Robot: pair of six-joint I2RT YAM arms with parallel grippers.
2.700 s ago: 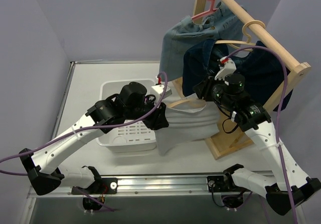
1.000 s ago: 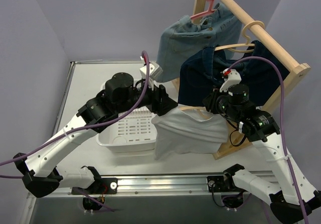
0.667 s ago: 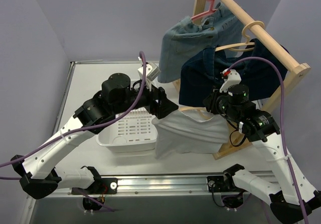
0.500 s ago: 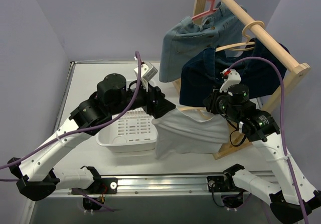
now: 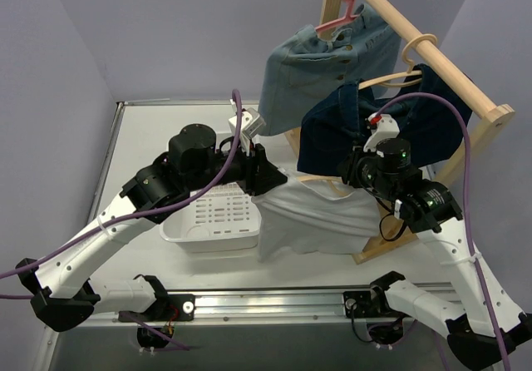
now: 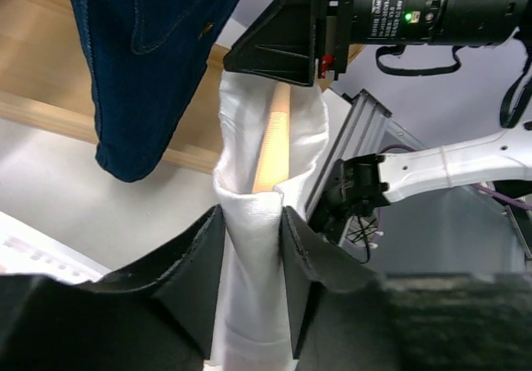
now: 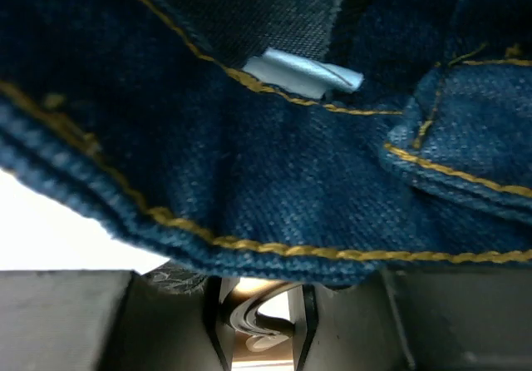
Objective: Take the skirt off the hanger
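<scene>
A white skirt (image 5: 316, 217) hangs on a wooden hanger (image 5: 322, 185) in front of the rack. My left gripper (image 5: 264, 180) is shut on the skirt's waistband at its left end. In the left wrist view the pinched white fabric (image 6: 249, 254) fills the space between the fingertips of my gripper (image 6: 252, 215), and the hanger's wooden arm (image 6: 273, 138) shows inside the waistband. My right gripper (image 5: 351, 171) holds the hanger's top. In the right wrist view my gripper (image 7: 258, 321) is shut on the hanger's hook (image 7: 268, 328), under dark denim.
A white slatted basket (image 5: 212, 221) sits under my left arm. The wooden rack (image 5: 416, 38) carries a dark denim skirt (image 5: 366, 121), which fills the right wrist view (image 7: 274, 155), and a light denim skirt (image 5: 316, 63). The rack's base (image 5: 378, 242) lies behind the white skirt.
My left gripper has risen from beside the basket with the waistband in it and shifted slightly. The skirt now stretches flatter between the grippers. The right arm has moved sideways and slightly down.
</scene>
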